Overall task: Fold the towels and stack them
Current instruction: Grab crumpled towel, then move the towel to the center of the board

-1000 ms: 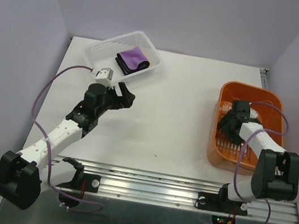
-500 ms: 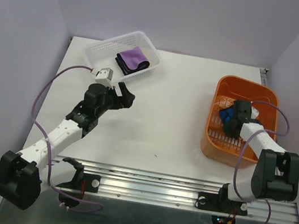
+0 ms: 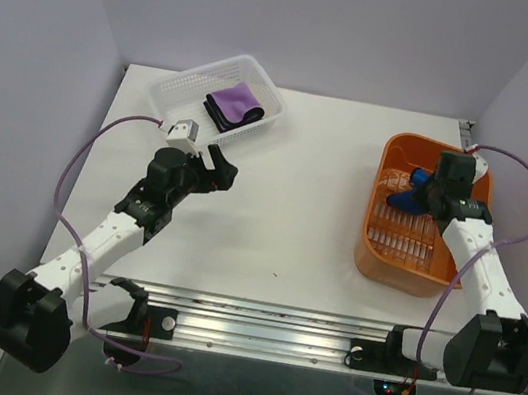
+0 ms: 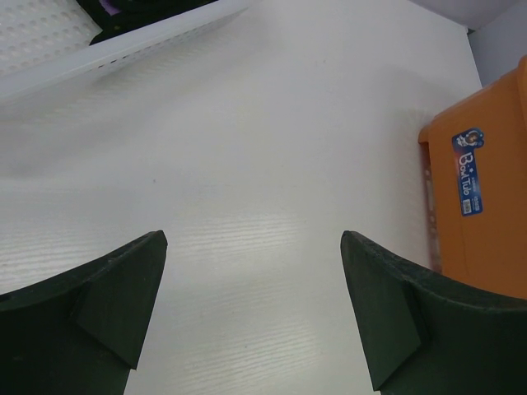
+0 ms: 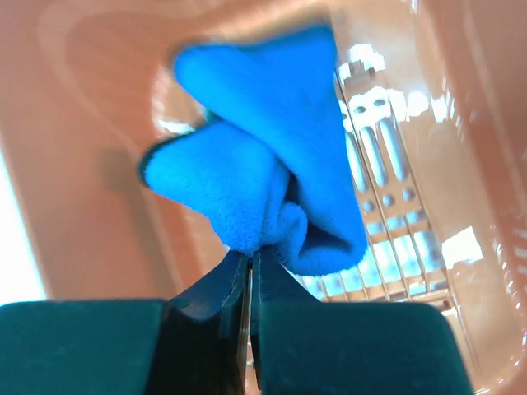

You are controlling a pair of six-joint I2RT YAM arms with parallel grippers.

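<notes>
The right fingers (image 5: pixel 216 306) are pressed together on a bunched fold of the blue towel (image 5: pixel 263 164), so nearly no gap shows between them. The cloth starts right at the fingertips and swells away from them in two soft lobes, one straight ahead and one off to the side. It is crumpled, so it has no clean long axis. As far as it has one, it runs from the pinch outward, continuing the line of the fingers, with the free corner pointing away from the tips.

In the top view the blue towel (image 3: pixel 404 199) sits inside the orange basket (image 3: pixel 370 231). It is over the slatted floor, on the side of the right fingers (image 3: pixel 427 189) that faces the middle of the bench (image 3: pixel 293 203). I cannot tell whether its lower edge has left the basket floor.

The left fingers (image 4: pixel 115 304) stand wide apart with nothing between them, over bare bench (image 4: pixel 263 164). They are well apart from the blue towel, and the right arm is plainly the nearer one. Just beyond the left fingers (image 3: pixel 219 165) is the white basket (image 3: pixel 175 91), which holds a folded purple towel (image 3: pixel 234 103).

The next move probably hinges on the basket wall between the pinch and the open bench. The cloth trails from the fingertips toward that wall, so it likely has to rise clear before it travels sideways, or the loose lobe may snag on the rim.
</notes>
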